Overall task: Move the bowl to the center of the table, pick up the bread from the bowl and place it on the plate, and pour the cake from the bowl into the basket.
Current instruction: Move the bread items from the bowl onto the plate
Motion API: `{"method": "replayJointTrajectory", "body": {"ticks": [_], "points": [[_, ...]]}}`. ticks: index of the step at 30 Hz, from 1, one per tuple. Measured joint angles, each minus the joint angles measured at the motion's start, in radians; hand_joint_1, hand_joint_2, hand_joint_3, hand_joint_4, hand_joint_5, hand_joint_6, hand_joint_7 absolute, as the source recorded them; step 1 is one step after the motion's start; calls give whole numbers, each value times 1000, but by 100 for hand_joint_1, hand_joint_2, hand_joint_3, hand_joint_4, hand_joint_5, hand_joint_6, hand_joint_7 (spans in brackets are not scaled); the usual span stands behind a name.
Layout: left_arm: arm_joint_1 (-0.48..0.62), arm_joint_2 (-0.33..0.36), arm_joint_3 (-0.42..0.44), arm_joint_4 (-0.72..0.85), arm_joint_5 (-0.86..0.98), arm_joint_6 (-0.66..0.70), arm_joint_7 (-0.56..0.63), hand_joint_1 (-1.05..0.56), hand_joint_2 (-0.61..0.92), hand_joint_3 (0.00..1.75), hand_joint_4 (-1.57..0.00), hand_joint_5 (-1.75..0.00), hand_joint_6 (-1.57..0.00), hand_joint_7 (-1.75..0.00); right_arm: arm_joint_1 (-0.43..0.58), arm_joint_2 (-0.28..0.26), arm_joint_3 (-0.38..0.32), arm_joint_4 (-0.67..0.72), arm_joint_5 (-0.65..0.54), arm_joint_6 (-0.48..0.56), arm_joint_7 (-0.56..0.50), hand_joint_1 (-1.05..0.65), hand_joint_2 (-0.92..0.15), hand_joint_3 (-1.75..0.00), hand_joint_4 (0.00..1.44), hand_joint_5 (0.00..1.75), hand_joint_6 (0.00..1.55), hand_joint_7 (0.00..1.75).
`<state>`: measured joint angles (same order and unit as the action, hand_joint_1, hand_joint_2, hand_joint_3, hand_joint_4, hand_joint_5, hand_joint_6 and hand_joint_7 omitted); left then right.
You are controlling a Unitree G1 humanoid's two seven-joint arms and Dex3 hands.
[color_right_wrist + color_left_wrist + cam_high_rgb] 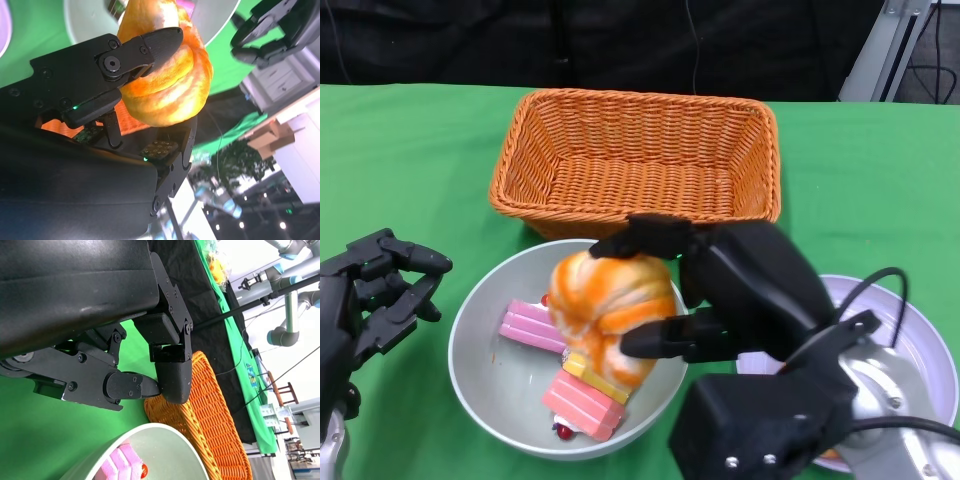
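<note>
Bread (610,310), one orange-and-cream swirled roll, was held just above the bowl (485,360), gripped by the right hand (740,290). Its fingers (645,237) were closed over the far side of the roll, with another black digit under the near side. The right wrist view showed the same: bread (167,85) pinched between one finger (150,47) above and another below.

We judged the roll light and soft. A hard squeeze would likely dent it, and the glazed-looking surface might be a little slippery. A broad hold across its middle, as seen, looked the sensible place to take it.

Cake: we counted two pink pieces and a yellow one in the bowl. One striped slice (532,327) lay on the left. One pink piece and one yellow piece (585,395) lay near, with red bits beside them. They looked crumbly and light, so we judged them better tipped out than pinched.

One grey bowl sat on the green worktop (410,160), left of centre. One wicker basket (635,155) stood just beyond it. One pale plate (930,350) lay at the right, partly hidden by the right arm.

Left hand (370,300) hovered left of the bowl. It held nothing, with its fingers curled shut.
</note>
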<state>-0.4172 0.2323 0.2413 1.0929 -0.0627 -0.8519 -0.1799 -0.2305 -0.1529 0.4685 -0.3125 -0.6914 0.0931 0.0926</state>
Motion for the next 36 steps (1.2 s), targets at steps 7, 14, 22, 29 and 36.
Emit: {"method": "replayJointTrajectory", "body": {"ticks": [7,14,22,29,36], "points": [[1,1,1,-1,0,0,0,-19,92,29,-83,-140,-87,-102,69,-47,-83,-31,-1,-101,-42,-21,-91,-1,77,146,85,74],[1,2,2,-2,-1,0,-1,-19,91,30,-85,-140,-88,-102,128,-63,-158,-47,13,-164,-67,-21,-92,-3,72,156,84,74],[2,7,1,-3,0,0,-1,-18,90,31,-84,-140,-88,-104,187,-73,-235,-74,20,-185,-77,-18,-90,-1,73,154,87,71],[2,7,1,-3,0,0,-1,-18,89,32,-83,-140,-87,-105,195,-72,-256,-79,20,-200,-78,-18,-91,-1,73,154,88,69],[4,18,4,-4,-3,7,-1,-18,89,34,-82,-142,-86,-106,318,-96,-410,-150,103,-168,-60,-13,-91,-1,77,147,89,67]]}}
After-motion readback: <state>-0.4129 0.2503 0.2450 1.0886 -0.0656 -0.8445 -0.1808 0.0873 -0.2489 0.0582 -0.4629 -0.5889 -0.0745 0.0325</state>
